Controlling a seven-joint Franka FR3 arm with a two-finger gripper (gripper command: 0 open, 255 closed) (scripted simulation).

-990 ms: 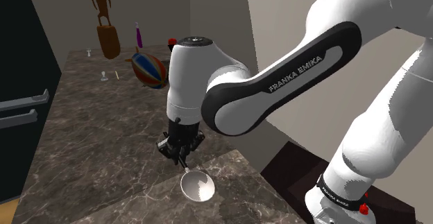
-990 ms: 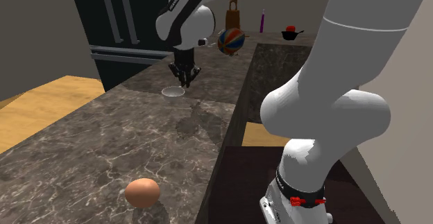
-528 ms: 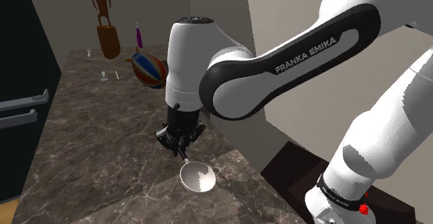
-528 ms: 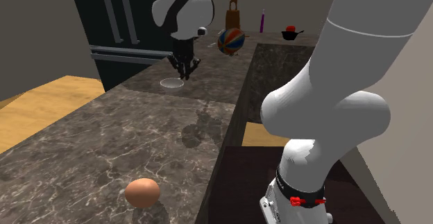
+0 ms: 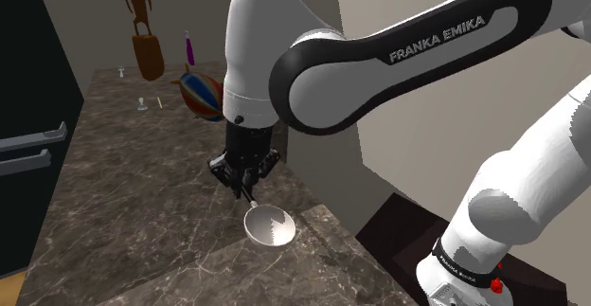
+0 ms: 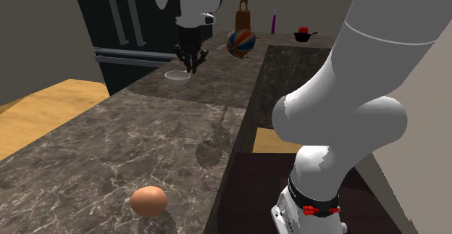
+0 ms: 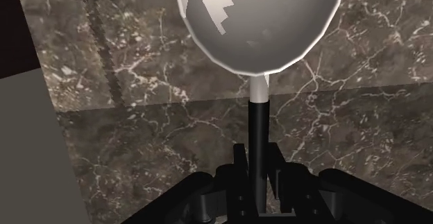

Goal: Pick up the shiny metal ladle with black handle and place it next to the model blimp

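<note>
Now, ladle (image 5: 268, 225): we see its pale bowl hanging clear of the dark marble counter (image 5: 123, 190), its black handle running up into the gripper (image 5: 241, 189).
Gripper: clamped on the black handle, with both fingers pressed against it in the wrist view.
Change: over the last second the bowl has risen and drifted slightly along the counter, so we judge the lift done and the carry begun.
Blimp (image 5: 201, 94): the striped model sits well apart, near the counter's far end by a brown figurine (image 5: 142, 29).
Remaining: most of the carry, then lowering beside it.
</note>
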